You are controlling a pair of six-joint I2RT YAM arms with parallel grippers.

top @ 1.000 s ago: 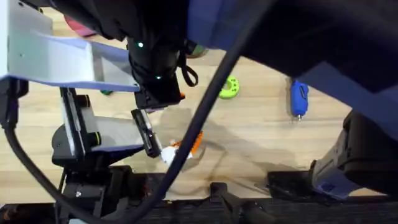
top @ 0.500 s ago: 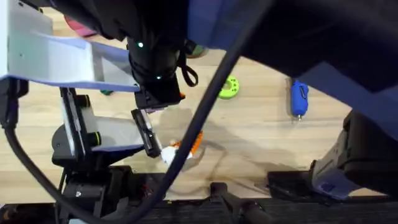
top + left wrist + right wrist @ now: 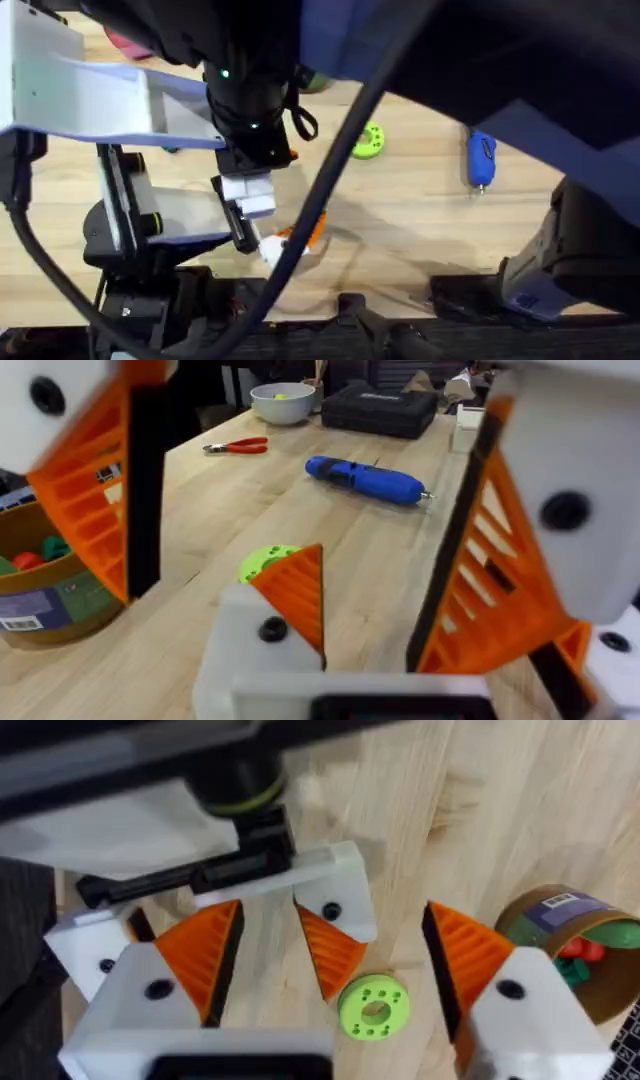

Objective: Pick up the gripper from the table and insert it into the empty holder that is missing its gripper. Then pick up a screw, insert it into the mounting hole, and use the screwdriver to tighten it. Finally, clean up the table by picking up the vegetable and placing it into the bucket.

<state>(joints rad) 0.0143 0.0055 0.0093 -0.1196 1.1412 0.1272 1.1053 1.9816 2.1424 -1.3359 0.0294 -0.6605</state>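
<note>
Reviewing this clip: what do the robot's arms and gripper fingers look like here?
Both grippers have white plastic finger blocks with orange ribbed wedge pads and dark screw holes: left gripper, right gripper. From overhead, the arms are black with a lit green LED and a thick black cable crossing in front.

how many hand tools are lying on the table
2: a blue screwdriver mid-table and red pliers farther back near the white bowl. The arms may hide others.
</note>
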